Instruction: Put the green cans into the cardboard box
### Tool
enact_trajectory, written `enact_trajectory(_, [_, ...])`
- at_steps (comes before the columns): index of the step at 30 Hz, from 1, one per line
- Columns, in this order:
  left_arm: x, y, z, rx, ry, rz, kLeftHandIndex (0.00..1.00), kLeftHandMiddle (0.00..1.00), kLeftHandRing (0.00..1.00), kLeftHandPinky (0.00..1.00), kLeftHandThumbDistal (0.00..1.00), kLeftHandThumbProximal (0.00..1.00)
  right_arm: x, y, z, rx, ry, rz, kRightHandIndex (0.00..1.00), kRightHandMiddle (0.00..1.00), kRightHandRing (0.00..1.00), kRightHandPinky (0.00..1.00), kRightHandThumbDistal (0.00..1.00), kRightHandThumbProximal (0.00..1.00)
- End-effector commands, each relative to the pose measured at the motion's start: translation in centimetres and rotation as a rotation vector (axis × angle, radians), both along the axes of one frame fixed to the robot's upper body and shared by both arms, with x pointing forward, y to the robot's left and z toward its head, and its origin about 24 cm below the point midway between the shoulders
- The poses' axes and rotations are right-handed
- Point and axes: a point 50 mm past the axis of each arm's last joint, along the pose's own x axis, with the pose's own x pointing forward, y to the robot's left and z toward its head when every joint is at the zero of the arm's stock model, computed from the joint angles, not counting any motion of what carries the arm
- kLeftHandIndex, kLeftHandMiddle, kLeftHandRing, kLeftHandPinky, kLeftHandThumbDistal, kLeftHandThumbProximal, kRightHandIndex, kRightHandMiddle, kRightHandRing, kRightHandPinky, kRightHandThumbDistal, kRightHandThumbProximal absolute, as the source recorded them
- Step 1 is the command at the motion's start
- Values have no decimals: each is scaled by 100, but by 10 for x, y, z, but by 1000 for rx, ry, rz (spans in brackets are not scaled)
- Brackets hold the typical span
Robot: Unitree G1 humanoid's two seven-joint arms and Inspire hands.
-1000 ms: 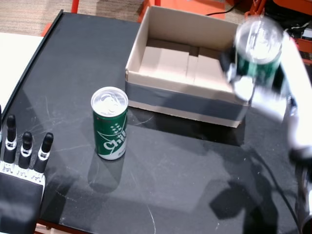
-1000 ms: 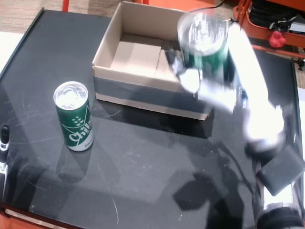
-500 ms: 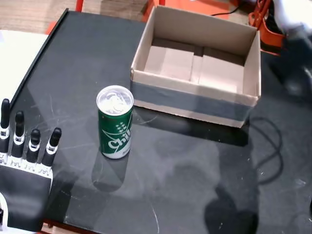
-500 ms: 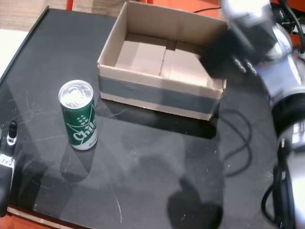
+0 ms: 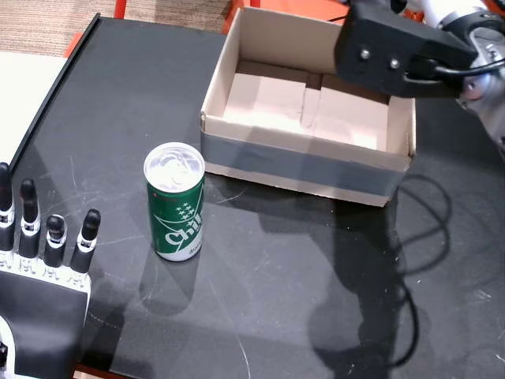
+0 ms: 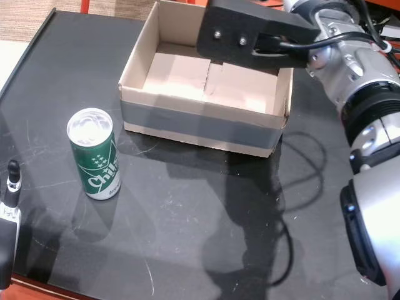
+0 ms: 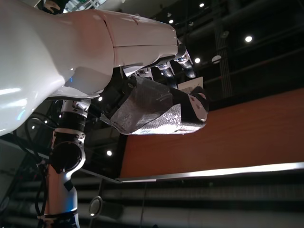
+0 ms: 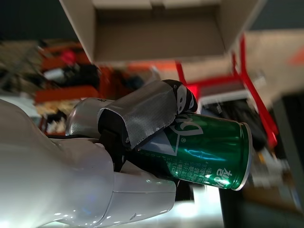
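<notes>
1. Right hand (image 8: 142,123): fingers wrapped round a green can (image 8: 204,147), above the cardboard box (image 5: 304,150).
2. Left hand (image 5: 35,276): fingers spread, empty.
3. Second green can (image 5: 175,201): upright before the box.
4. Risk: an early release could strike the box wall.

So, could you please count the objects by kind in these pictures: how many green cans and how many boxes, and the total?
Green aluminium drink cans: 2, one standing on the black table at, one held in the right hand at.
Open brown cardboard boxes: 1, nothing visible inside it.
Total: 3 objects.
</notes>
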Motion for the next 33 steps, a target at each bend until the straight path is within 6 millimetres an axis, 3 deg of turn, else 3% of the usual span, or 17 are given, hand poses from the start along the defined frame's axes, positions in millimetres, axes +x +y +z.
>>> enact_trajectory(1, [-4, -4, -2, -8, -2, 7, 74, 65, 79, 88, 26, 56, 2, 4, 10, -2, 27, 4, 19, 18, 30, 42, 6, 18])
enact_trajectory(2, [-4, -5, -2, -13, -2, -2, 75, 66, 80, 88, 25, 56, 2, 3, 8, -5, 39, 3, 19, 20, 32, 41, 6, 18])
enact_trajectory(6, [-4, -8, 0, -22, -6, -12, 76, 66, 80, 88, 20, 54, 2, 3, 3, -22, 69, -14, 2, 6, 17, 39, 1, 21])
enact_trajectory(9, [-3, -10, 1, -28, -18, -14, 76, 67, 80, 89, 22, 55, 2, 5, 2, -36, 63, -12, 1, 7, 21, 41, 4, 20])
enact_trajectory(10, [-3, -10, 1, -31, -18, -16, 76, 66, 80, 88, 22, 55, 2, 6, 2, -42, 65, -10, 9, 16, 30, 41, 4, 21])
enact_trajectory(13, [-3, -12, 3, -33, -21, -14, 76, 66, 79, 88, 23, 56, 2, 10, 2, -62, 74, -1, 17, 21, 33, 40, 3, 24])
enact_trajectory(14, [-3, -13, 3, -36, -24, -12, 76, 66, 79, 88, 22, 55, 2, 11, 2, -61, 80, 4, 26, 29, 39, 40, 2, 24])
enact_trajectory(15, [-4, -13, 3, -39, -28, -13, 76, 66, 79, 88, 23, 55, 2, 12, 2, -58, 86, 9, 34, 32, 38, 39, 2, 26])
enact_trajectory(16, [-4, -13, 3, -42, -31, -11, 75, 66, 79, 88, 24, 55, 2, 12, 2, -51, 88, 14, 34, 29, 35, 39, 2, 26])
enact_trajectory(18, [-4, -13, 5, -41, -31, -1, 74, 65, 78, 88, 26, 56, 2, 12, 1, -38, 96, 18, 20, 16, 25, 39, 3, 28])
enact_trajectory(20, [-5, -13, 6, -32, -27, 18, 73, 64, 77, 88, 26, 55, 2, 10, -1, -38, 115, 13, 10, 10, 20, 38, 4, 29])
enact_trajectory(22, [-6, -13, 7, -44, -23, 5, 74, 64, 77, 87, 27, 49, 2, 9, -3, -45, 135, 12, 8, 8, 17, 40, 2, 23])
enact_trajectory(26, [-6, -13, 8, -48, -24, 5, 73, 64, 78, 87, 26, 46, 1, 5, -6, -45, 195, 15, 5, 3, 16, 40, 4, 16])
enact_trajectory(29, [-7, -12, 7, -49, -19, 6, 73, 64, 77, 87, 25, 45, 2, 3, -5, -45, 221, 13, 5, 3, 18, 41, 9, 16])
enact_trajectory(30, [-7, -12, 7, -50, -18, 5, 73, 64, 77, 87, 25, 46, 2, 2, -5, -58, 230, 10, 12, 10, 23, 46, 21, 27])
enact_trajectory(32, [-6, -12, 7, -51, -19, 2, 73, 64, 77, 87, 25, 48, 2, 0, -4, -83, 257, 1, 54, 52, 57, 73, 68, 45])
enact_trajectory(33, [-6, -13, 7, -54, -19, -3, 74, 65, 78, 87, 23, 48, 2, 0, -3, -90, 275, -4, 67, 65, 68, 83, 82, 46])
